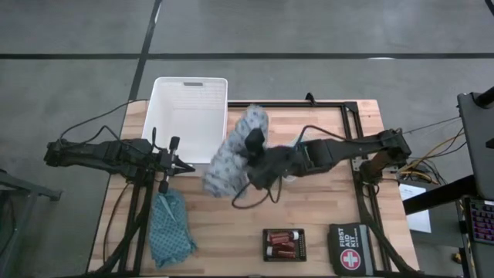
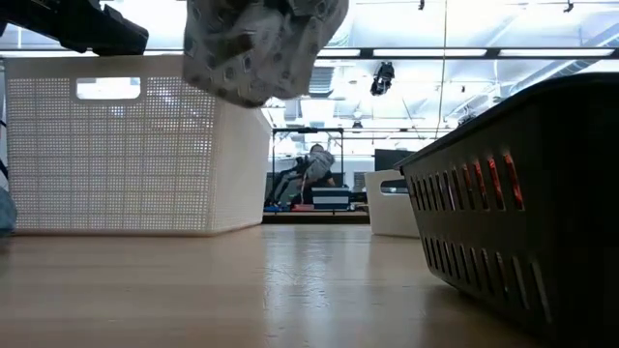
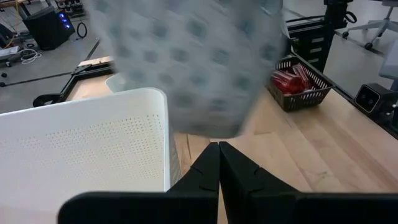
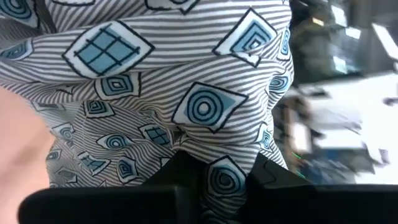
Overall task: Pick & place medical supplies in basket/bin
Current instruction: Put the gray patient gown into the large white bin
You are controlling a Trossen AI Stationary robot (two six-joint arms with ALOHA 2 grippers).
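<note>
The grey patterned cloth (image 1: 229, 158) is up in the air beside the large white basket (image 1: 189, 116), held by my right gripper (image 1: 253, 142), which reaches in from the table's right. In the low view the cloth (image 2: 256, 48) hangs above the table next to the basket (image 2: 126, 145). My left gripper (image 1: 182, 166) is shut and empty just near of the basket's near right corner; its wrist view shows the shut gripper (image 3: 219, 157) below the cloth (image 3: 186, 62). The teal cloth (image 1: 170, 228) lies flat by the near left edge. Red bottles (image 1: 282, 242) lie in a small dark basket. The blue and green pieces are out of view. My right gripper (image 4: 225, 177) pinches a bunched fold of the grey patterned cloth (image 4: 205, 134) between its two fingers, somewhere near the cloth's middle. The cloth (image 1: 216, 174) is lifted clear of the table and droops slack on either side of the fingers.
The small dark slotted basket (image 2: 522, 193) with the red bottles (image 3: 289, 79) stands near the table's near edge, with the black first aid pouch (image 1: 349, 247) to its right. Bare wood lies between the white basket and these. A black frame rail (image 1: 351, 116) runs along the right side.
</note>
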